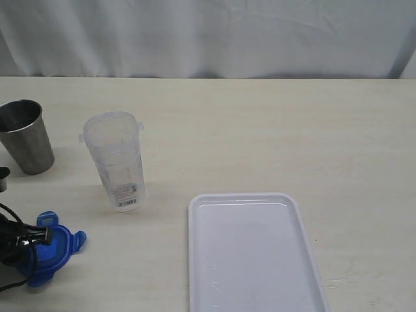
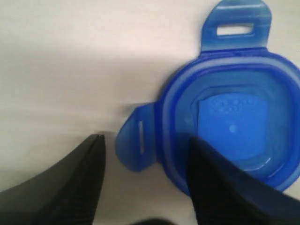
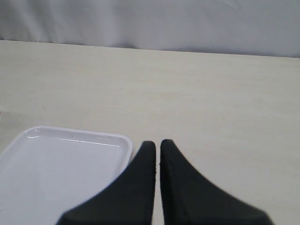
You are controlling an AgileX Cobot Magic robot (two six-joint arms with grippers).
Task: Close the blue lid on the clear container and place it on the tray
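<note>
- The left gripper (image 2: 146, 140) is spread wide and holds nothing. One finger sits over the blue lid (image 2: 234, 117) and the other over the worktop (image 2: 56, 70), with a side flap (image 2: 135, 146) between them. Whether either finger touches the lid, I cannot tell.
- The lid lies flat on the worktop at the near left, its flaps splayed outward. It looks light, with a thin but stiff body and hinged flaps that would flex. The smooth plastic is likely slippery. A pinch across the thick rim seems safer than one on a flap.
- The clear container (image 1: 117, 162) stands upright and open, well apart from the lid and near a steel cup (image 1: 26, 136). Being tall and narrow, it could tip when the lid is pressed on.
- The tray (image 1: 253, 253) lies flat to the right of the container.
- The right gripper (image 3: 157, 143) is clenched on nothing, near a corner of the tray.
</note>
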